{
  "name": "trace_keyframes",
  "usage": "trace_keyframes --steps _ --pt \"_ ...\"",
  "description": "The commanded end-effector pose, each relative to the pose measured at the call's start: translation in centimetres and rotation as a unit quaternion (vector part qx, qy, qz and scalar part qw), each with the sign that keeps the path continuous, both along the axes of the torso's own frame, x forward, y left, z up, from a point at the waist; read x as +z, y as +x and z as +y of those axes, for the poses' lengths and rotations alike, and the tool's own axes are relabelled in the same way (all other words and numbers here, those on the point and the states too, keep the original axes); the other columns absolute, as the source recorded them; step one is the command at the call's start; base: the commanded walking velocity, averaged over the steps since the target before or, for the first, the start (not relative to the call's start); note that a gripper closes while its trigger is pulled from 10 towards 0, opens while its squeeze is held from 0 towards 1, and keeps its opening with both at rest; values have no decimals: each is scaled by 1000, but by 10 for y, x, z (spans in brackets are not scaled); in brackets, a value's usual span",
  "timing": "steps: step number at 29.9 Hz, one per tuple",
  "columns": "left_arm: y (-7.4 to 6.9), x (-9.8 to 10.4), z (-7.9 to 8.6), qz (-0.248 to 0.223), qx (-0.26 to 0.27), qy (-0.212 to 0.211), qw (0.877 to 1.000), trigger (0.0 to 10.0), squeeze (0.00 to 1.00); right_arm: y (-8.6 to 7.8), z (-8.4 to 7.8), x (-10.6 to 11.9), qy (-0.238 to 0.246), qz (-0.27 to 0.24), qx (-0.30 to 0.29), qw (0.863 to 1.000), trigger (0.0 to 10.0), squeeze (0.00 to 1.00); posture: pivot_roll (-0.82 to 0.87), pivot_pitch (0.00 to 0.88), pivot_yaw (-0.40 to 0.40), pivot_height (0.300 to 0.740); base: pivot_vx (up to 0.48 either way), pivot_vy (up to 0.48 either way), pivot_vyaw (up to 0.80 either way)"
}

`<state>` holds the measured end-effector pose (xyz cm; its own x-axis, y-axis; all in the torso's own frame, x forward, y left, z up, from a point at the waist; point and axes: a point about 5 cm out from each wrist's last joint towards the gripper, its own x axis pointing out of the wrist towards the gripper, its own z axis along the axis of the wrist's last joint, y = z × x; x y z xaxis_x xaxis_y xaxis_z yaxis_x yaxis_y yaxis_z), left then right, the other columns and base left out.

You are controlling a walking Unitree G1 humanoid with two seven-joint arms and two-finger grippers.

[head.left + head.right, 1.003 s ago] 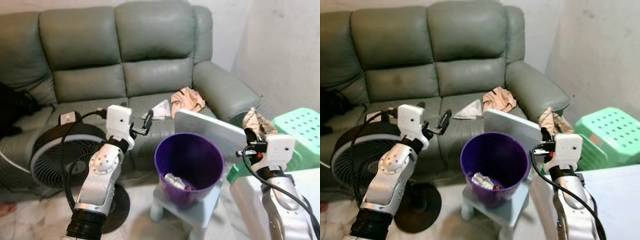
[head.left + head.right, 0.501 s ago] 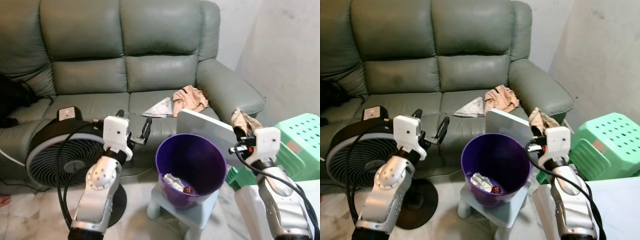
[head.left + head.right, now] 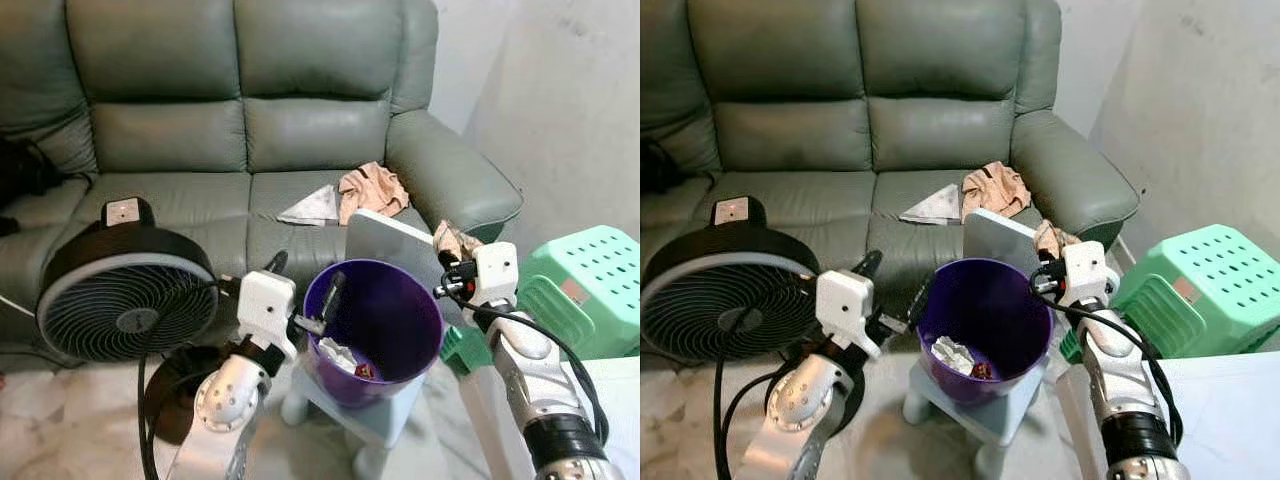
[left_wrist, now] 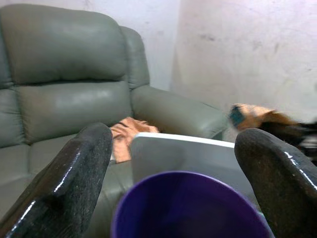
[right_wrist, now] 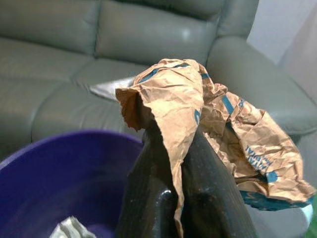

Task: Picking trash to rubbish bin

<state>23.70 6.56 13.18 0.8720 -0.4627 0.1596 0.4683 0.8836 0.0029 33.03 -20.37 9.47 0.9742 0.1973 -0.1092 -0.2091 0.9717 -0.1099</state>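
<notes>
Before the sofa, right gripper clamps brown paper beside the purple bin; left gripper fingers stand apart.

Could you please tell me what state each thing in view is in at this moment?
Purple bin: upright, open, some trash inside.
Brown paper bag: crumpled, pinched in right gripper, at the bin's rim.
Left gripper: fingers spread, empty.
Tan wrapper: crumpled, on sofa seat.
Fan: standing, beside bin.
</notes>
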Motion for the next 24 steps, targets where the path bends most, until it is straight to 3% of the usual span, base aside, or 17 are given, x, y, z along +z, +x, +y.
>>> trace_keyframes --steps 1,7,13,18,19,24 --pt "-4 3 -6 -6 -18 6 1000 10000 0 2 -2 1 -7 -2 5 1000 10000 0 49 130 -102 740 0 0 0" --pt "-18 3 -11 -7 -37 17 999 10000 0 7 2 -3 -15 14 20 1000 10000 0 72 170 -122 740 0 0 0" --pt "-35 4 -15 5 -38 12 999 10000 0 9 16 -11 -36 38 81 995 10000 0 89 227 -145 740 0 0 0" --pt "-39 4 -17 6 -39 12 999 10000 0 10 18 -12 -35 41 87 995 10000 0 93 245 -154 740 0 0 0" --pt "-47 3 -20 17 -41 10 999 10000 0 11 29 -14 -39 46 117 991 10000 0 95 254 -159 740 0 0 0" --pt "-54 3 -23 24 -41 6 999 10000 0 10 38 -17 -38 55 146 987 10000 0 101 274 -167 740 0 0 0"
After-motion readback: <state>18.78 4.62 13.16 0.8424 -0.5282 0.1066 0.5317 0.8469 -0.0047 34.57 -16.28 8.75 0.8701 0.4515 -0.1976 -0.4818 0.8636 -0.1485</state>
